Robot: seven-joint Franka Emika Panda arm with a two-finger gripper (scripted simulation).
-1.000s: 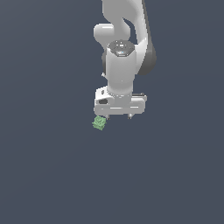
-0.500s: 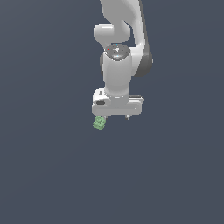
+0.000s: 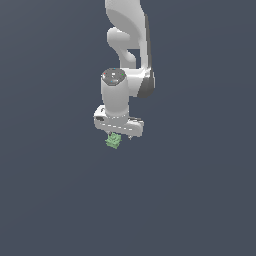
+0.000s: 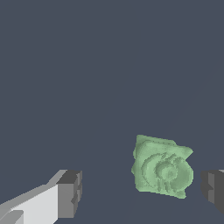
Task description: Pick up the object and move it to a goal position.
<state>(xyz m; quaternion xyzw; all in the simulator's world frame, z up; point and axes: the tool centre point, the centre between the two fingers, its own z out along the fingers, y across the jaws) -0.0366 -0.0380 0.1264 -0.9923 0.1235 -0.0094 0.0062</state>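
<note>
The object (image 3: 113, 141) is a tiny light-green blocky item with a ridged surface, lying on the dark grey floor. My white gripper (image 3: 119, 135) hangs right above it, and its body does not hide the object in the exterior view. In the wrist view the object (image 4: 162, 166) lies between my two fingers, much nearer to one dark fingertip (image 4: 213, 187) than to the other (image 4: 70, 192). My gripper (image 4: 142, 191) is open, and neither pad touches the object.
The floor (image 3: 200, 190) is a plain dark grey surface. No other item shows in either view.
The gripper has moved toward the exterior view's left and come down, from beside the object to directly above it. The object has not moved.
</note>
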